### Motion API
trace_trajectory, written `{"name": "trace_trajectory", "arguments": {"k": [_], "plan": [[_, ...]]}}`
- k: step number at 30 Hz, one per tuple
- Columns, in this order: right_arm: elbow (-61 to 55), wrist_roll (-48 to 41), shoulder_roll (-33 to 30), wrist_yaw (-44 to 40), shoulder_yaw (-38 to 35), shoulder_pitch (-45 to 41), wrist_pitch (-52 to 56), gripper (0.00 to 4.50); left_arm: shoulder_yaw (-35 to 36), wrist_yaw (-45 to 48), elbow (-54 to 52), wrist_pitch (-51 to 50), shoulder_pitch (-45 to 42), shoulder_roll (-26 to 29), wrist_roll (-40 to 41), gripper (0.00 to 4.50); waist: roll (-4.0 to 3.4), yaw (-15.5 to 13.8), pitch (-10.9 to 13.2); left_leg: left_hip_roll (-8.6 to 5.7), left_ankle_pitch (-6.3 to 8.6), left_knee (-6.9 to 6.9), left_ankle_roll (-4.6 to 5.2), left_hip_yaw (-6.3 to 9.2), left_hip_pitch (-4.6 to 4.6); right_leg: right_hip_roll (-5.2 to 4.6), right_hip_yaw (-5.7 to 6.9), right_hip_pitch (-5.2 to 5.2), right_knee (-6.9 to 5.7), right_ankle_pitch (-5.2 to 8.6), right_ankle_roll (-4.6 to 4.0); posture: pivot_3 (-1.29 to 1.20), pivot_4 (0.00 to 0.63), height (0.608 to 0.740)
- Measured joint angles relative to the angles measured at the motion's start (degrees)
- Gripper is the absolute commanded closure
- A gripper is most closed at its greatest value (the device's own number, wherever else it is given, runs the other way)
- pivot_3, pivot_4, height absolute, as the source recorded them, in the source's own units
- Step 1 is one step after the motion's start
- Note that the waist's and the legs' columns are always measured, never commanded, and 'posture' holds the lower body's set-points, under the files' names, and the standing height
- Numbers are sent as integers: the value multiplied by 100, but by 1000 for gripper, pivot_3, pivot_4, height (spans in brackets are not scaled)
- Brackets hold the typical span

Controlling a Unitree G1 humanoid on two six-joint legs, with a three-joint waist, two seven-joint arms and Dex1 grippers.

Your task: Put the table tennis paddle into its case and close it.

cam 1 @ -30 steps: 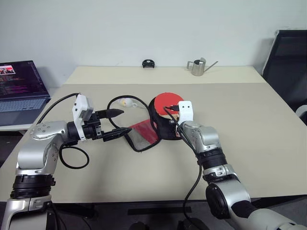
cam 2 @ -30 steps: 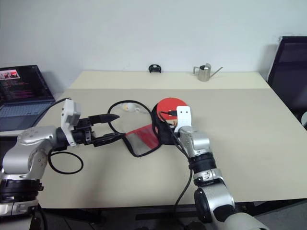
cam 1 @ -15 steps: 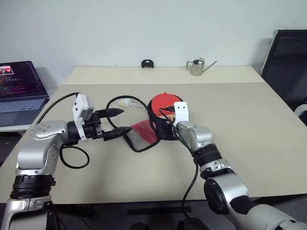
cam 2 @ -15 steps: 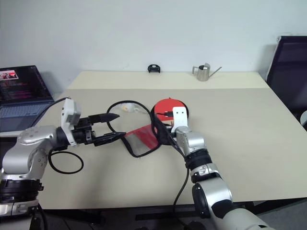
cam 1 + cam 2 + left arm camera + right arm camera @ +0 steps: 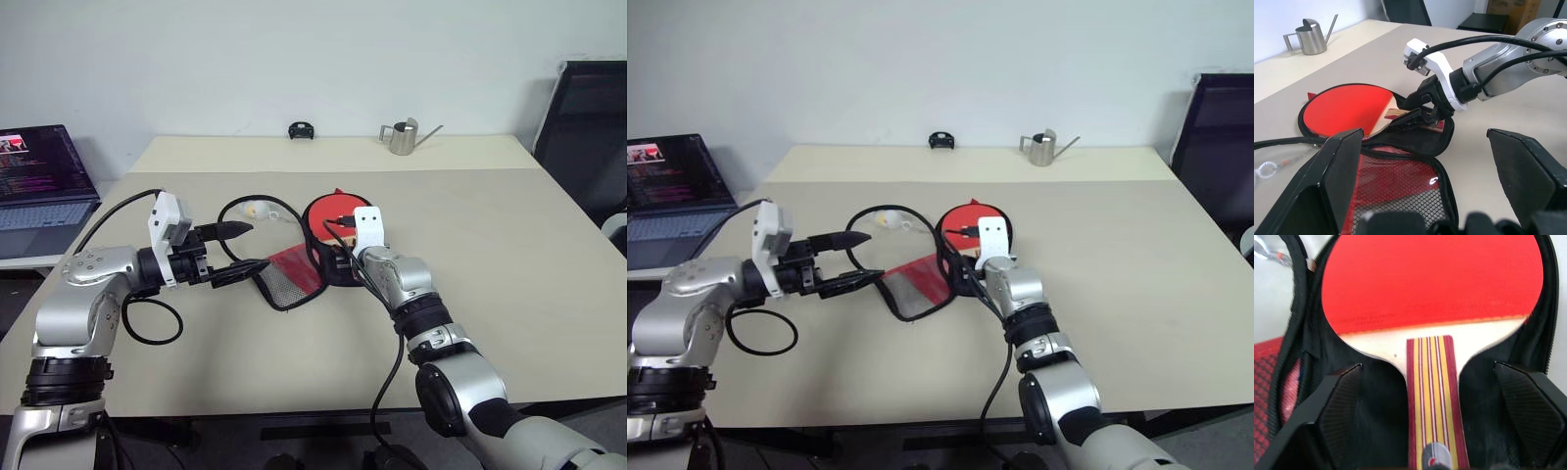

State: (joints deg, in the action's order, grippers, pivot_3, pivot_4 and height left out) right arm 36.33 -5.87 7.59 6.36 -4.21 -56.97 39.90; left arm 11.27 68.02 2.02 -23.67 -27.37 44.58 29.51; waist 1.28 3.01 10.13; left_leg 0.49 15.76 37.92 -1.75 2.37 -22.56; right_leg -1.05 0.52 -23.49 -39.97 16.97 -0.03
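The table tennis paddle lies face up inside the open case, its striped wooden handle pointing toward my right arm. My right gripper is open, a finger on each side of the handle and clear of it. The case's red mesh-lined flap lies folded out on the table to the left. My left gripper hovers open at the flap's left edge, pointing at the case. A white ball charm rests behind the flap.
A laptop stands off the table's left side. A small steel watering can and a small black object sit at the far edge. A black chair stands at the far right. Arm cables loop over the table.
The paddle's red head has settled lower and flatter into the case. My right wrist has edged slightly left. The left arm has not moved.
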Motion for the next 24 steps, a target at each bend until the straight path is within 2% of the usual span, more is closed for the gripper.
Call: {"name": "trace_trajectory", "arguments": {"k": [2,8,13,18,24], "plan": [[-332,-70,5,-14,-21,0,156,35,0,-7,-2,0,0,0,0,67,0,-2,0,1,0,0,0,0,-1,0,0,-1,0,0,0,0,150,740],[-2091,-898,11,-13,-363,25,1534,35,15,-129,-9,-49,-18,-47,59,67,0,-29,0,1,0,0,0,4,-4,0,2,-2,0,0,0,0,150,740],[-3184,-1201,-136,-352,-209,309,2319,35,14,-188,9,-60,-54,-78,77,67,0,-31,0,1,0,0,1,4,-3,0,2,-2,0,0,0,0,150,740],[-3877,-1461,-886,-995,-9,723,2856,35,31,-462,293,75,-152,-128,-42,67,0,-64,0,-1,0,4,1,5,-5,0,5,-2,1,0,0,0,150,740],[-4828,-2106,-2560,-2507,143,909,3102,35,24,-659,662,271,-277,-159,-227,67,1,-113,0,-2,1,2,2,5,-6,1,7,-2,6,0,1,0,150,740]]}}
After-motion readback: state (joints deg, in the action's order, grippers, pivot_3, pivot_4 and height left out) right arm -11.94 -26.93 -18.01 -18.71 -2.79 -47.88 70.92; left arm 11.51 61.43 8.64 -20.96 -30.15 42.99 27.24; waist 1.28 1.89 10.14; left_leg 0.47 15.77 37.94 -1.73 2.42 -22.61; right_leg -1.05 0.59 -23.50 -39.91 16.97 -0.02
